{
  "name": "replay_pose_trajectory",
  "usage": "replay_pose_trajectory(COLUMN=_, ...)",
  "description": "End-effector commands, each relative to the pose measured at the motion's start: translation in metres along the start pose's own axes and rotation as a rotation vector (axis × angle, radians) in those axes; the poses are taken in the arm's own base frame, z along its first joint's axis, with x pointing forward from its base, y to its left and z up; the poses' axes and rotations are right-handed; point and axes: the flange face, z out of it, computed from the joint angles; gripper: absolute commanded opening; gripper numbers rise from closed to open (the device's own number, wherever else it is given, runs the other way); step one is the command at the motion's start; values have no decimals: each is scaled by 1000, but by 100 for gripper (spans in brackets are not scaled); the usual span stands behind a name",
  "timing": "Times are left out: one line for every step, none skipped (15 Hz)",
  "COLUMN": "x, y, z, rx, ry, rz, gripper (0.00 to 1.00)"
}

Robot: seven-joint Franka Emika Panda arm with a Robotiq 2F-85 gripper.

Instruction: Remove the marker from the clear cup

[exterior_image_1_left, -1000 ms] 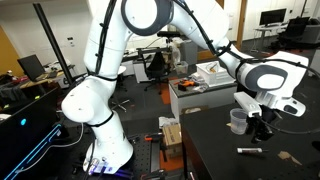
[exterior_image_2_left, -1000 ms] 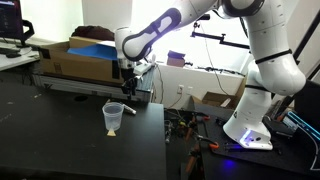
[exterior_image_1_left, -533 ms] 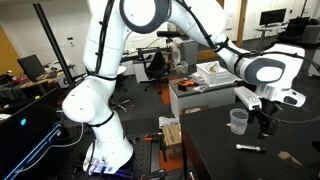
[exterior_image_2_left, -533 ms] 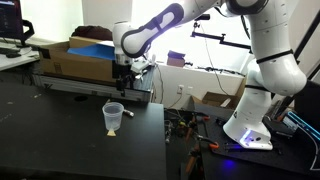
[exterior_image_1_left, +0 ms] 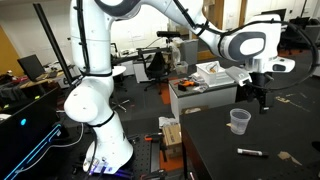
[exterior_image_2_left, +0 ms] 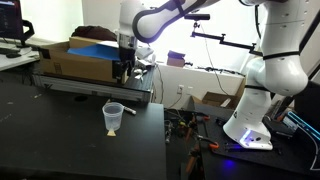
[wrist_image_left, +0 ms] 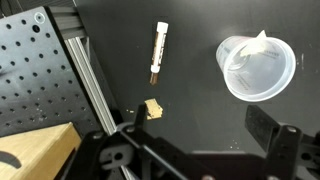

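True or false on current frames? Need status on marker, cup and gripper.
1. The marker stands inside the clear cup. False: the marker lies flat on the table, apart from the clear cup.
2. The clear cup is upright. True; both exterior views show it standing with its mouth up.
3. The gripper is clamped on the marker. False: the gripper hangs above the table with nothing between its fingers.
4. A small tan scrap lies on the table near the marker. True: the scrap sits just off one end of it in the wrist view.
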Motion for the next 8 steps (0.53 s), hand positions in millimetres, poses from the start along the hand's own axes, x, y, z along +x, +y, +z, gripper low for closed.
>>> replay_pose_trajectory(x=-28, y=-8, z=-37, rx=31, ry=41, rz=-55, gripper=100)
replay_pose_trajectory(x=-34, y=-13, z=-45, rx=57, ry=41, rz=-94, gripper=100)
replay_pose_trajectory(x=-39, y=-19, z=-52, rx=84, ry=44, rz=-139, gripper=100)
replay_pose_trajectory(x=-44, y=-23, z=-57, rx=107, ry=45, rz=-177, gripper=100)
replay_pose_trajectory(x=-49, y=-27, z=-60, rx=133, ry=47, rz=-221, gripper=100)
replay_pose_trajectory(x=-31, y=-27, z=-49, rx=96, ry=41, rz=-160, gripper=100)
replay_pose_trajectory(x=-36, y=-31, z=-53, rx=112, ry=44, rz=-187, gripper=100)
replay_pose_trajectory(x=-40, y=-32, z=-55, rx=117, ry=45, rz=-200, gripper=100)
